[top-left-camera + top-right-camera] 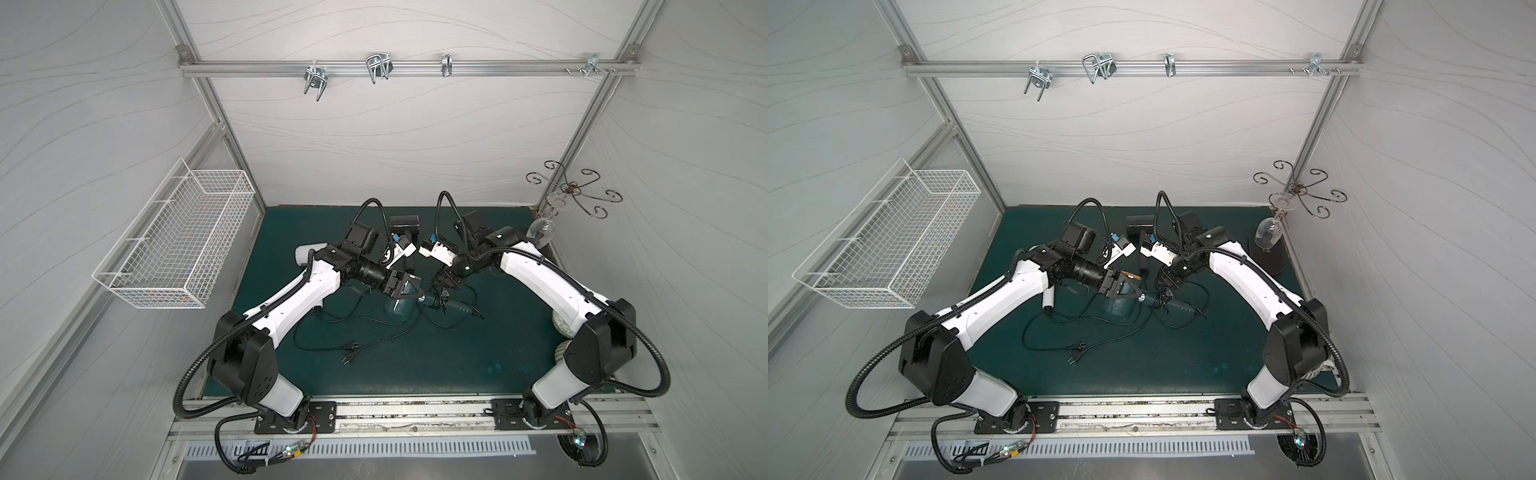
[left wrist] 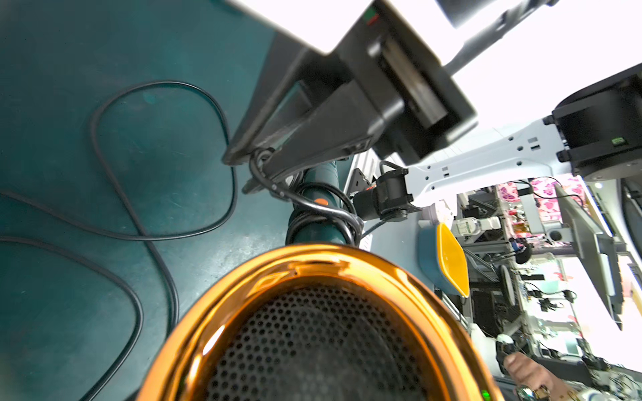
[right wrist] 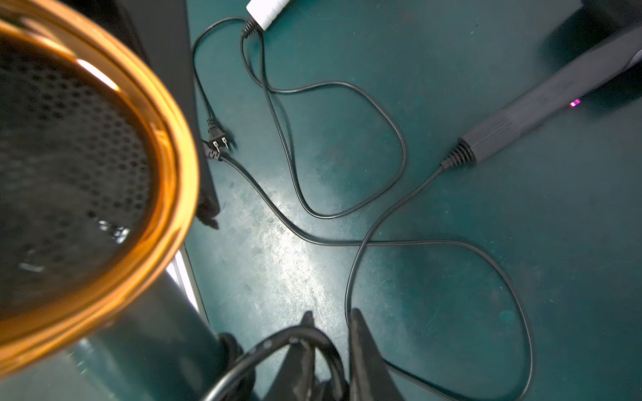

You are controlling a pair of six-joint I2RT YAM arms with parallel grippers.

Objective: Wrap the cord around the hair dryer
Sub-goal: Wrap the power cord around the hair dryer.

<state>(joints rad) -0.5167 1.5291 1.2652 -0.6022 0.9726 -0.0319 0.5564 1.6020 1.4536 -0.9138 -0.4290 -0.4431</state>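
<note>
The teal hair dryer (image 1: 395, 308) with its gold rear ring (image 2: 312, 264) lies at the mat's middle in both top views, also (image 1: 1115, 311). My left gripper (image 1: 409, 293) is shut on its head; the ring and mesh fill the lower middle of the left wrist view and hide that gripper's fingers. The black cord (image 2: 323, 217) is coiled several times round the handle (image 1: 457, 308). My right gripper (image 3: 331, 317) hovers at the handle with its jaws a little apart. A cord loop (image 3: 278, 338) hangs over one finger (image 3: 307, 333). The rest of the cord trails loose over the mat (image 1: 332, 322).
A black dryer (image 1: 405, 224) lies behind the grippers and a white one (image 1: 303, 253) under my left arm. Their cords and plugs (image 1: 349, 357) lie near the front. At the right stand a wine glass (image 1: 540, 228) and a rack (image 1: 573, 189). A wire basket (image 1: 174, 241) hangs left.
</note>
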